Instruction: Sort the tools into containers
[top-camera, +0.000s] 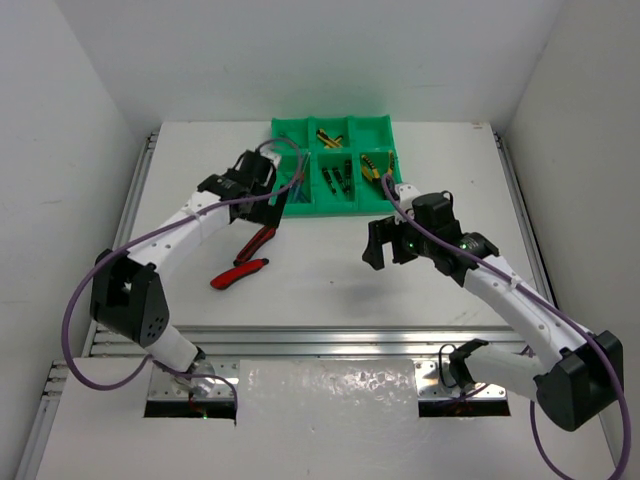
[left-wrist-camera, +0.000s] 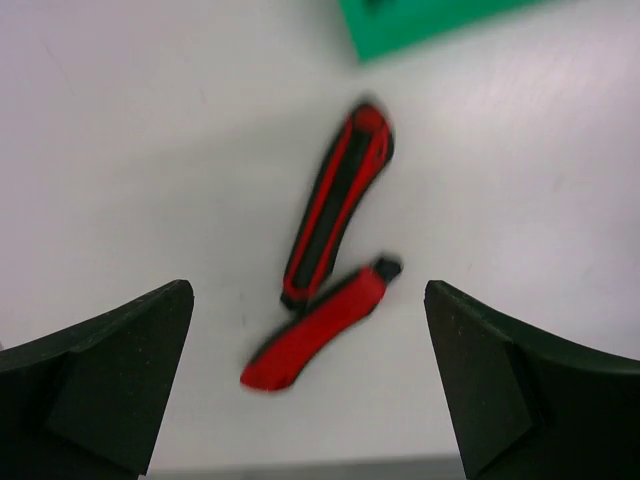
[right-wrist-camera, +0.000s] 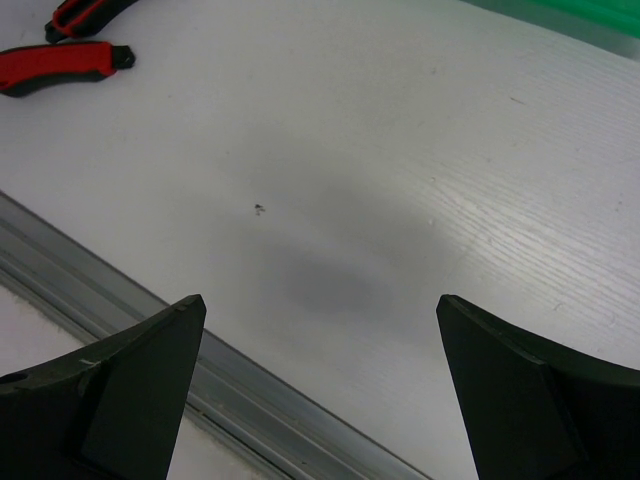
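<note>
- My left jaws hang released and empty, spread wide over the white counter (top-camera: 180, 150), just off the near-left corner of the tray.
- Framed between them in the left wrist view, two red-black utility knives lie flat on the counter, outside any compartment. The far knife (left-wrist-camera: 338, 200) points toward the tray. The near knife (left-wrist-camera: 318, 328) lies slanted across the far knife's lower end. The picture is too blurred to tell whether they touch.
- The green tray (top-camera: 372, 121) sits at the far middle of the counter, its six compartments partly filled.
- Yellow-handled tools (top-camera: 328, 135) lie in the far middle compartment, dark screwdrivers (top-camera: 340, 178) in the near middle one, and yellow-handled pliers (top-camera: 373, 165) in the near right one. My left arm hides much of the near left compartment.
- My right jaws, equally released and holding nothing, hover over bare counter in front of the tray's near-right corner, well apart from the knives, which show only at the top-left edge of the right wrist view.
</note>
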